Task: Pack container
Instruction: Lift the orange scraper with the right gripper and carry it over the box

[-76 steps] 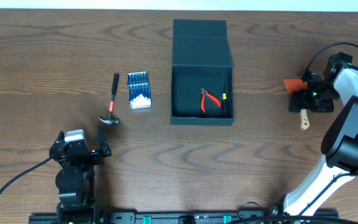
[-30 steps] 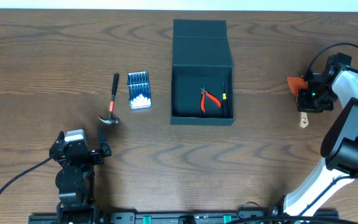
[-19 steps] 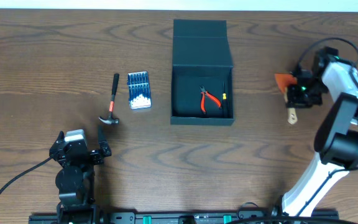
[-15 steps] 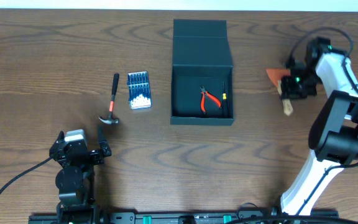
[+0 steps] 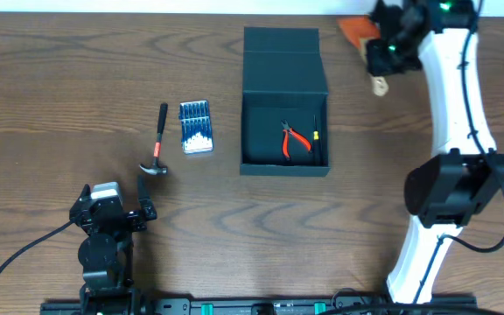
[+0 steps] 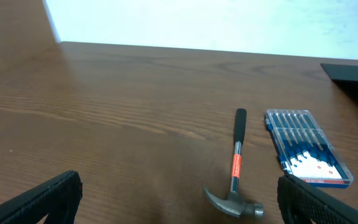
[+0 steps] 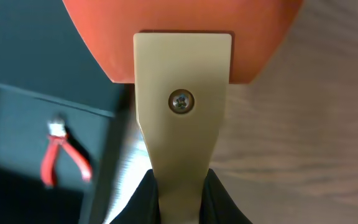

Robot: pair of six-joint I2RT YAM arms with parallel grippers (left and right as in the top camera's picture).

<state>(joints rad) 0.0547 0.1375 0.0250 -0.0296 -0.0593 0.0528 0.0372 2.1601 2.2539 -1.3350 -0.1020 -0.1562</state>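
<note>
Your right claw (image 5: 385, 51) is up at the far right of the counter (image 5: 59, 70), just right of the container's lid. It is pinching a scraper (image 7: 182, 99). In the wrist view both fingers press on the lower end of the tan handle, one on each side. The handle carries a single screw, and the orange blade fans out beyond it. From that camera the scraper hangs over the container's right edge, with dark box on its left and wood grain on its right.

The container (image 5: 284, 170) sits mid-counter, open, with its flap lid laid back on the far side. Inside you've got red-handled pliers (image 5: 297, 140) near the middle of the floor. A thin dark tool with a yellow band (image 5: 316, 138) lies along the right wall.

Left of the container lies a clear blue case of bits (image 5: 196, 127). Just beyond it to the left is the hammer (image 5: 158, 143), head at the near end and handle pointing far. The two lie close together but apart.

Your left claw (image 6: 179, 180) is at the near left, spread wide and gripping nothing. In its own camera the two dark fingers sit at the bottom corners. The hammer and the blue case lie out ahead of it, well clear of the fingers.
</note>
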